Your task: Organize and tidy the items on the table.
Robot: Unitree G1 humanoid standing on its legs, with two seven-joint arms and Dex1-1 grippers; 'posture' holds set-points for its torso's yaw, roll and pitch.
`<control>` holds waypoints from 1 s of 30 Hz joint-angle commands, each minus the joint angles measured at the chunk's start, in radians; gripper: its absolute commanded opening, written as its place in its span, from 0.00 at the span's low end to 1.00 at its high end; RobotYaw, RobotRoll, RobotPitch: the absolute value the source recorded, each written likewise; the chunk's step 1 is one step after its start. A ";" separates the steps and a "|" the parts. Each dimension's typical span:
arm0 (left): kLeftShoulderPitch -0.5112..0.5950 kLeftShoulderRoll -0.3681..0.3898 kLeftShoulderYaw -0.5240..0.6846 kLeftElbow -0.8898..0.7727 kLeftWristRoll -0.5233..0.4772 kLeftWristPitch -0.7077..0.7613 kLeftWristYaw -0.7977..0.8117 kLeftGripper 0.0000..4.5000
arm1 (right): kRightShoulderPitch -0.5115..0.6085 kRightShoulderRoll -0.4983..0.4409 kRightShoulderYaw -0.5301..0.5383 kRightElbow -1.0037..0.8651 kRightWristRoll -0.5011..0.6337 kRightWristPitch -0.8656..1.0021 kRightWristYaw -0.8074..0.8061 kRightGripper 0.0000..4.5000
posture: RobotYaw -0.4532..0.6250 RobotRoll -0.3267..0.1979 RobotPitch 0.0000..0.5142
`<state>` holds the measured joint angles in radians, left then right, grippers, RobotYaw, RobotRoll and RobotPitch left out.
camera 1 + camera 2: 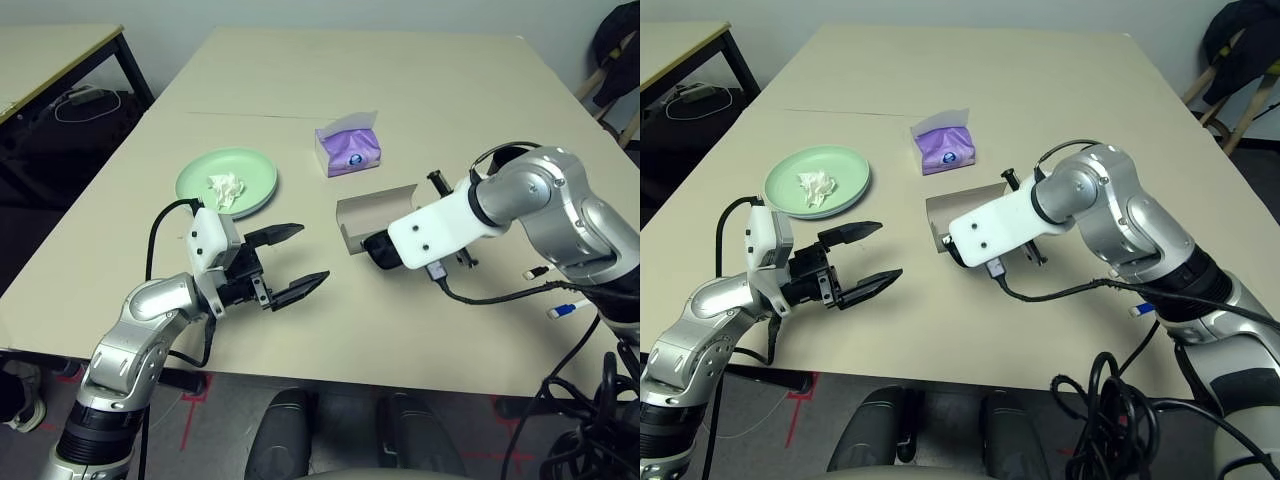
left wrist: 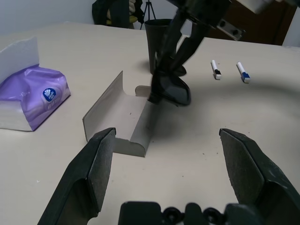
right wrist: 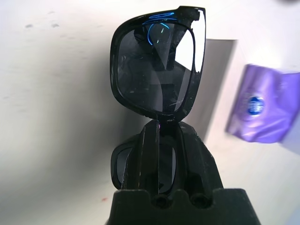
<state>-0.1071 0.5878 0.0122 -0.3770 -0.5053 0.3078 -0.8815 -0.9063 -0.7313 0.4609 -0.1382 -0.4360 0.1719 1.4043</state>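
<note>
1. Right wrist view is showing the right gripper [image 3: 161, 136] with its two black fingers pressed together on the bridge of the black sunglasses [image 3: 157, 70], one lens filling the upper centre of the frame and the other sitting lower, behind the fingers.
2. In the left eye view the same gripper is hiding under its white wrist plate at centre right, and the sunglasses are peeking out just beside the open grey glasses case [image 1: 375, 217], which is lying on the tabletop [image 1: 400, 90] at the middle of the frame.
3. The left gripper [image 1: 290, 262] is hovering at lower left of that frame with its fingers spread wide and holding nothing, pointing toward the case.
4. Outward from there, the mint green plate [image 1: 226, 182] is sitting at upper left of centre with the crumpled white tissue [image 1: 226, 188] lying on it, and the purple tissue pack [image 1: 348, 148] is standing near the case, above it in the frame.
5. Judging progress: the tissue is resting on a plate and the sunglasses are in hand by the case, so the glasses are probably about to go in; the case is not yet closed, and other items look unsorted.
6. The left wrist view is adding what the head views are hiding behind the right arm: a black cup [image 2: 158, 44] in the upper centre behind the sunglasses, and two small white pens [image 2: 215, 69] lying well apart from the case at upper right.
</note>
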 commanded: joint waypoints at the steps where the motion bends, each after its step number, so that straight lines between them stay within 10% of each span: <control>1: -0.002 -0.002 -0.014 0.003 0.008 -0.006 -0.007 1.00 | -0.038 0.016 0.008 0.086 -0.022 -0.046 -0.050 0.08 | 0.54 0.62 0.18; 30: 0.029 0.005 -0.008 -0.023 0.011 -0.010 -0.001 1.00 | -0.068 0.183 0.082 0.421 -0.179 -0.259 -0.270 0.08 | 0.58 0.62 0.18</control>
<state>-0.0913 0.5895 0.0111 -0.3795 -0.5025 0.3027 -0.8820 -0.9781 -0.5487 0.5362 0.2775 -0.6112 -0.0813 1.1428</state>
